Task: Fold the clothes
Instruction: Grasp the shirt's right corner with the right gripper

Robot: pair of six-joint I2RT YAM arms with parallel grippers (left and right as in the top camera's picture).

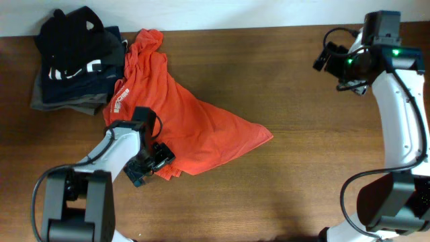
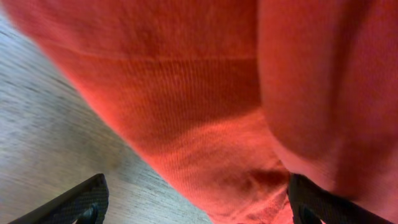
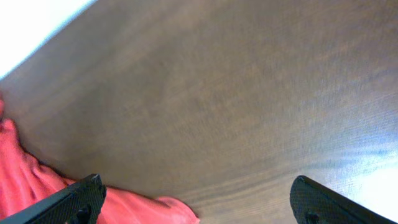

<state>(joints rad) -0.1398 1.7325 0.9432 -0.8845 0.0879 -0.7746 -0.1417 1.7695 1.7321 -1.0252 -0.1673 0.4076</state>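
I see a dark brown wooden table (image 1: 282, 81) with grain running across it, a white surface (image 1: 222, 13) beyond its far edge, and pale glare (image 3: 379, 168) on the wood.

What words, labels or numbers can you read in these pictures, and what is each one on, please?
White print on the orange T-shirt: too small to read.
White marks on the black garment: cannot tell if lettering.
No other text shows.

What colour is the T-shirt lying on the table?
The T-shirt is orange-red; the overhead view shows it best.
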